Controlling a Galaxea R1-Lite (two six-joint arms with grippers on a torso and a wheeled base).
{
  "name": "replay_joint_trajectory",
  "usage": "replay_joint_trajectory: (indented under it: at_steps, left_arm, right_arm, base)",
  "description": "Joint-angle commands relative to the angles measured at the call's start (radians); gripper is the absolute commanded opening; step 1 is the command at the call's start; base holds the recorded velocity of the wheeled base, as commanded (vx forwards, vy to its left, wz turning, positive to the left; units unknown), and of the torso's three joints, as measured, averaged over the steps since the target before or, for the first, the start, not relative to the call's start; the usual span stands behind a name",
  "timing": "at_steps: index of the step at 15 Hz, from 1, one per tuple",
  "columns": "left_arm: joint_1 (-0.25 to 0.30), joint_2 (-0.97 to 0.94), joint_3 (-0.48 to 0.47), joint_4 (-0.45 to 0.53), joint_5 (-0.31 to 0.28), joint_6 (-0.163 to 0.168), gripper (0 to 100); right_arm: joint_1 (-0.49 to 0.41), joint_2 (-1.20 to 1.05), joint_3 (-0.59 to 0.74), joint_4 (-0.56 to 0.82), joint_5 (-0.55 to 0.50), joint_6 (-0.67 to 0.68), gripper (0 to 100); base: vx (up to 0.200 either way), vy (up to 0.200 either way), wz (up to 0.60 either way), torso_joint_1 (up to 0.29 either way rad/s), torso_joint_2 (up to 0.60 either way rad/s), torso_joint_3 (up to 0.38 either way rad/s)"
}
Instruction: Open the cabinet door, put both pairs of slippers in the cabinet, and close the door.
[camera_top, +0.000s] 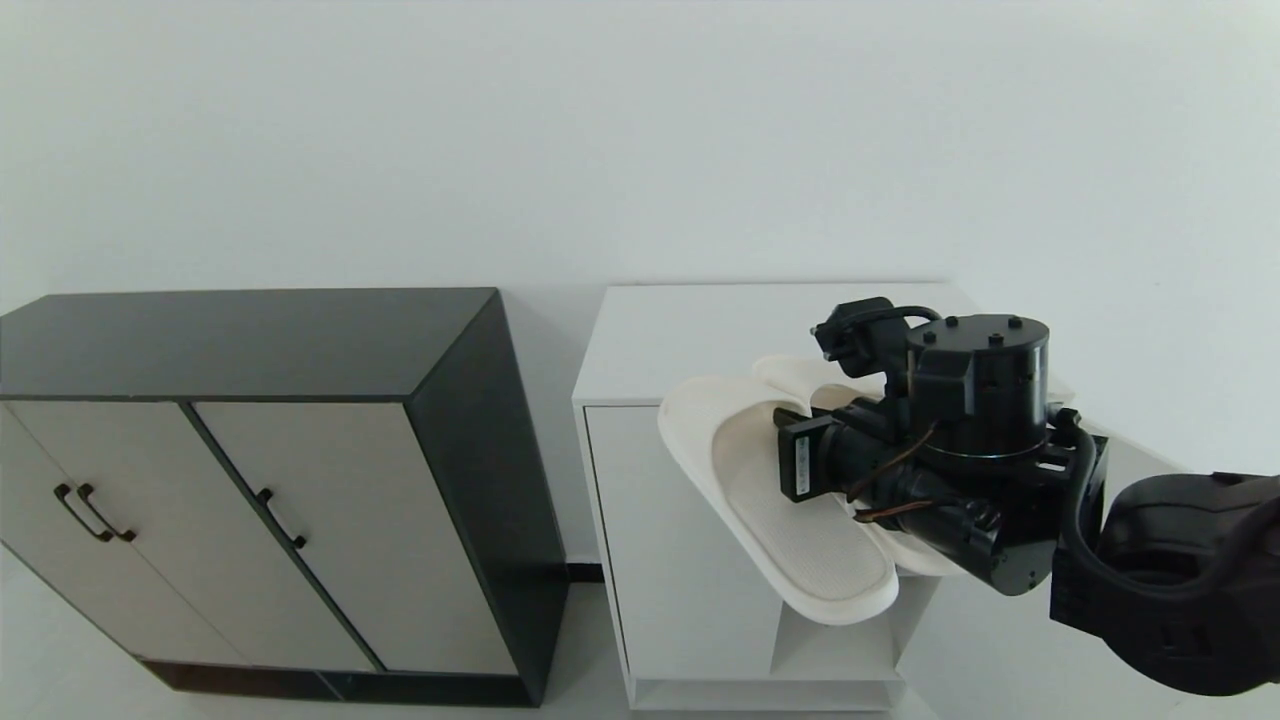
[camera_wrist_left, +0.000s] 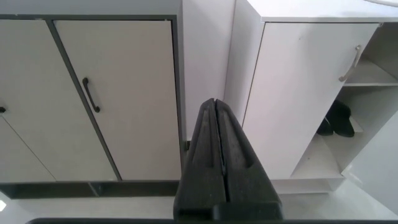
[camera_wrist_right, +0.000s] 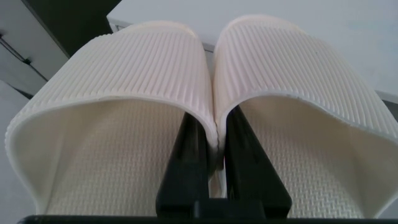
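A pair of cream slippers (camera_top: 800, 520) hangs in the air before the white cabinet (camera_top: 680, 540), side by side, toes pointing away from me. My right gripper (camera_wrist_right: 216, 146) is shut on the two inner walls of the cream slippers (camera_wrist_right: 267, 81), pinching them together. The white cabinet's right half (camera_wrist_left: 367, 124) stands open, and a dark pair of slippers (camera_wrist_left: 339, 119) lies on its lower shelf. The left door (camera_wrist_left: 298, 93) with its handle (camera_wrist_left: 351, 62) is closed. My left gripper (camera_wrist_left: 216, 106) is shut on nothing, low in front of the gap between the two cabinets.
A black cabinet (camera_top: 250, 340) with three closed beige doors (camera_top: 300, 520) and dark handles stands left of the white one, a narrow gap between them. A plain white wall runs behind both. The white cabinet's top (camera_top: 700, 320) is bare at its back.
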Motion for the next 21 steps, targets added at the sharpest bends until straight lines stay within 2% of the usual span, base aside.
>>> replay_joint_trajectory:
  at_steps: [1, 7, 21]
  left_arm:
    - [0.001, 0.001, 0.0, 0.0, 0.001, 0.001, 0]
    - [0.001, 0.001, 0.0, 0.0, 0.001, 0.001, 0]
    - [0.001, 0.001, 0.0, 0.0, 0.001, 0.0, 0]
  right_arm:
    - [-0.001, 0.003, -0.001, 0.0, 0.0, 0.0, 0]
    - [-0.002, 0.008, -0.001, -0.002, 0.0, 0.0, 0]
    - [-0.016, 0.003, 0.002, -0.002, -0.002, 0.0, 0]
  base:
    - [0.0, 0.0, 0.0, 0.0, 0.0, 0.0]
    - [0.0, 0.0, 0.0, 0.0, 0.0, 0.0]
    - [0.0, -0.2, 0.0, 0.004, 0.0, 0.003]
